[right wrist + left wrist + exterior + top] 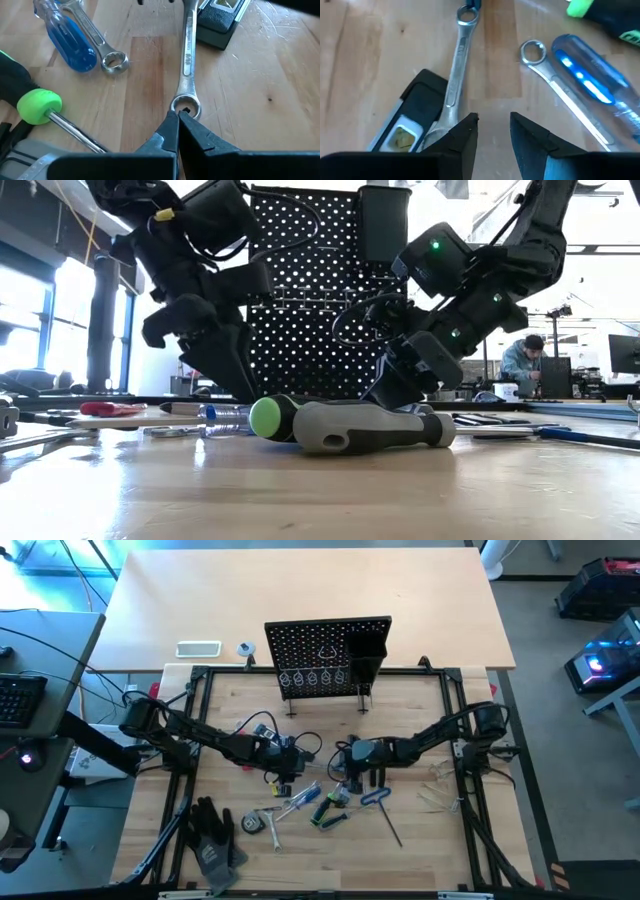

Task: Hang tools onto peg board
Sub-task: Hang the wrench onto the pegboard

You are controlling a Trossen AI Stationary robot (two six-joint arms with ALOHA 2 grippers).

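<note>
The wooden surface [420, 720] carries the peg board [327, 658], standing upright at its far edge. In front of the peg board, both arms reach low over the scattered tools. The left hand [494, 131] hovers with its fingers parted over bare wood, one finger beside a silver wrench [456, 75] that leans on a black box [415, 107]. The right hand [178, 125] is closed, its tips at that wrench's ring end. Near the wrench lie a blue screwdriver [67, 37], a second wrench [100, 42] and a green-tipped screwdriver [40, 106].
</note>
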